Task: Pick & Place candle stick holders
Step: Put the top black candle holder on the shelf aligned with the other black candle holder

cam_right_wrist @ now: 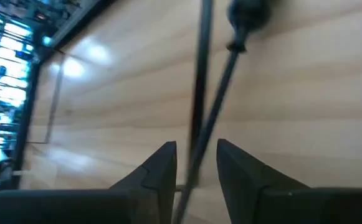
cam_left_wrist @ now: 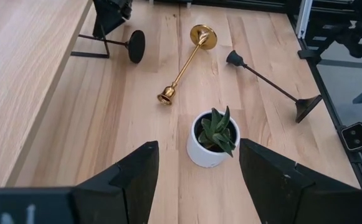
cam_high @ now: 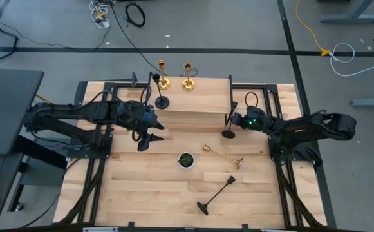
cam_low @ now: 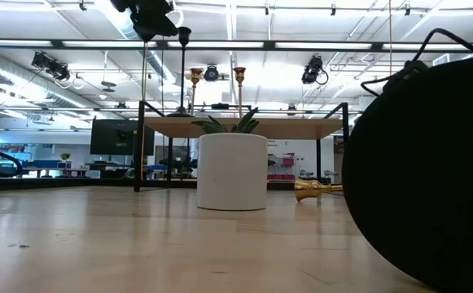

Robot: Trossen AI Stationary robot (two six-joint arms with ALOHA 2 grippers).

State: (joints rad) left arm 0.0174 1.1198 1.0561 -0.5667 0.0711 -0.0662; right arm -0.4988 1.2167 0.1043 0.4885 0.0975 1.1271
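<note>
On the raised wooden shelf (cam_high: 193,103) along the surface's (cam_high: 141,193) far edge, three holders already stand upright: a black candle stick holder (cam_high: 161,100) near the shelf's left front edge, and two gold ones (cam_high: 163,80) (cam_high: 188,82) side by side at its back edge. That looks like half the job done, if the shelf is the target.

Left of the surface's middle, the left hand (cam_high: 149,134) hangs released, fingers wide apart with nothing between them, pointed toward the small white pot (cam_high: 185,160) holding a succulent.

Right of the pot, a gold holder (cam_high: 223,155) lies on its side, and nearer the front edge a black holder (cam_high: 215,195) also lies flat. Both remain to be picked up.

At the shelf's right front corner, the right hand (cam_high: 233,119) is still part open around the thin stem of a black holder (cam_high: 228,133) whose round base shows just off the shelf's edge. My judgement is that this fourth one is about to be picked up, not yet gripped.

A big dark round shape fills the right of the low view; it may be the front black holder's base, too close to identify.
</note>
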